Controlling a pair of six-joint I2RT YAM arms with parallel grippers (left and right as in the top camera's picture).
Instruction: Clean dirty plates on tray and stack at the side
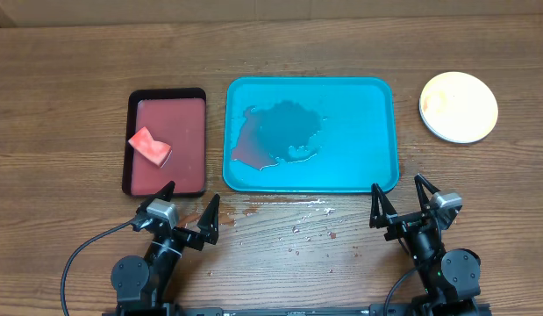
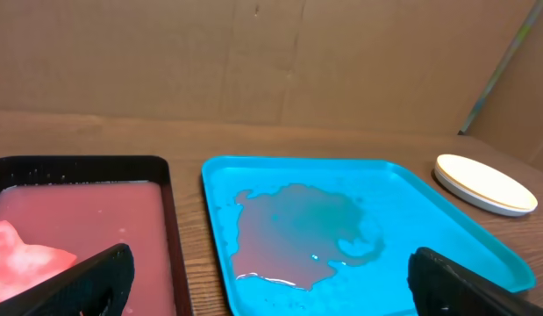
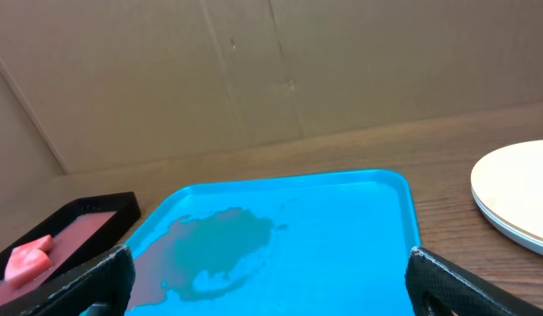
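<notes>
While the left pincer (image 1: 192, 195) and the right pincer (image 1: 397, 184) both gape apart and empty at the bench's (image 1: 78, 61) near edge, one teal tray (image 1: 359, 132) just beyond holds a reddish puddle (image 1: 284, 132). The plates (image 1: 458, 107) sit stacked to its right, apart from it; only the white top and a lower rim show, so their count is hidden. To its left, one black-rimmed tray (image 1: 166, 91) holds one pink sponge (image 1: 149, 146).

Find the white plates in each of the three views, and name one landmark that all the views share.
Overhead: the plates sit at the upper right, to the right of the blue tray.
Left wrist: the plates are near the right edge, past the tray's far right corner.
Right wrist: the plates are at the right edge, partly cut off.
Shared landmark: the tray with its puddle, left of the plates in every view.
</notes>
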